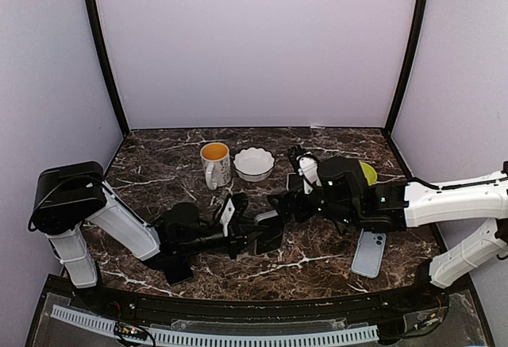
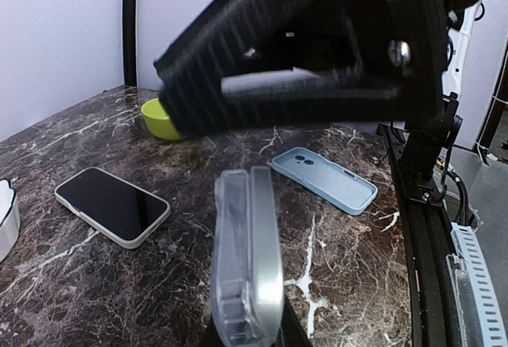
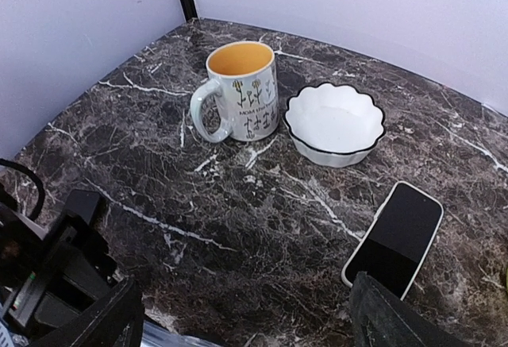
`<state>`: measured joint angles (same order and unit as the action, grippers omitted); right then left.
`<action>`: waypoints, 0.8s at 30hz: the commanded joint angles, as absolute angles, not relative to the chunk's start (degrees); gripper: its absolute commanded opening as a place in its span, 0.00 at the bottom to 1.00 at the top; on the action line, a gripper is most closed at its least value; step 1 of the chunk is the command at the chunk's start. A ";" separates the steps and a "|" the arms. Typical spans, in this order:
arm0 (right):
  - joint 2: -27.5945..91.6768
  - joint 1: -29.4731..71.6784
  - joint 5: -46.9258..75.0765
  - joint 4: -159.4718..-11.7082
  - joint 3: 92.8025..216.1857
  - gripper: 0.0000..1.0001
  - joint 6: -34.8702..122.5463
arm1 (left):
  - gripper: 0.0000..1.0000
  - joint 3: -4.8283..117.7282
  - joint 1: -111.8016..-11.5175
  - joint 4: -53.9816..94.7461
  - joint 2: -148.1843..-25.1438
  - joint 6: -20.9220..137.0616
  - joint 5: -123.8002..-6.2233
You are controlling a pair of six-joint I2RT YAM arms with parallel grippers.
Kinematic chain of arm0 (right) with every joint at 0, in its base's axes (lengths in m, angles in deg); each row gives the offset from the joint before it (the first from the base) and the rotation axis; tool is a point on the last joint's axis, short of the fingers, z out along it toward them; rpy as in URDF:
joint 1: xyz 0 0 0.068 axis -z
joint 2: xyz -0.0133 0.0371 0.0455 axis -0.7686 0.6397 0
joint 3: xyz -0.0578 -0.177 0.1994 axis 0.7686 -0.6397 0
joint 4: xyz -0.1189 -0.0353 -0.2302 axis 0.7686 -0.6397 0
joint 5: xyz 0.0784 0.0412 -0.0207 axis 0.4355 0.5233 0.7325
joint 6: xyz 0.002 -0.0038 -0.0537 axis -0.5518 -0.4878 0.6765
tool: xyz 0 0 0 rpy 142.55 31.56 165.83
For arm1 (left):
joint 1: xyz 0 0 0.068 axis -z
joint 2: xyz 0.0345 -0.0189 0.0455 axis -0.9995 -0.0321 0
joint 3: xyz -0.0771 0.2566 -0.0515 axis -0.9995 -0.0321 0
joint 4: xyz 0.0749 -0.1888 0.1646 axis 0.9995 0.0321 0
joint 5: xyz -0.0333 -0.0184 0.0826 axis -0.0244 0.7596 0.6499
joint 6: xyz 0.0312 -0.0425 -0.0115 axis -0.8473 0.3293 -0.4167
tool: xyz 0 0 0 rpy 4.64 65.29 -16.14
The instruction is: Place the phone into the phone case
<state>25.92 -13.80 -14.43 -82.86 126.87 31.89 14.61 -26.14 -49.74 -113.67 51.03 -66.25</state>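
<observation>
My left gripper [image 1: 235, 228] is pressed together on the lower edge of the clear phone case [image 2: 246, 260]. I hold it up on edge above the marble table [image 1: 317, 264], its thin side toward my left wrist camera.

My right gripper [image 3: 246, 319] has its fingers spread wide and pinches nothing. It hangs low over the middle of the table, just beyond the raised case. From the left wrist, it is the dark bulk crossing the top of the view.

The phone [image 3: 394, 240] lies flat on the table, screen up and dark. It sits just ahead of my right hand's right-side finger [image 3: 389, 319], apart from it and outside the gap between my fingers. From my left wrist the phone is to the left of the case I hold, near it but not touching.

Beyond the phone stand a white scalloped bowl [image 3: 334, 123] and, beside it, a mug [image 3: 238, 93] with a yellow inside. A light blue case [image 2: 324, 179] lies flat on the table on the other side of my held case, with a green bowl [image 2: 159, 118] further back.
</observation>
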 commanded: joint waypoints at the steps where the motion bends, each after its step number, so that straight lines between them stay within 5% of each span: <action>1: 28.19 -15.26 -16.72 -76.73 123.35 0.90 31.87 | 0.00 14.22 -25.89 -61.69 -114.11 51.83 -65.03; 24: 35.18 -17.08 -21.28 -76.04 119.13 0.89 33.13 | 0.17 14.98 -25.93 -56.50 -114.75 50.93 -65.50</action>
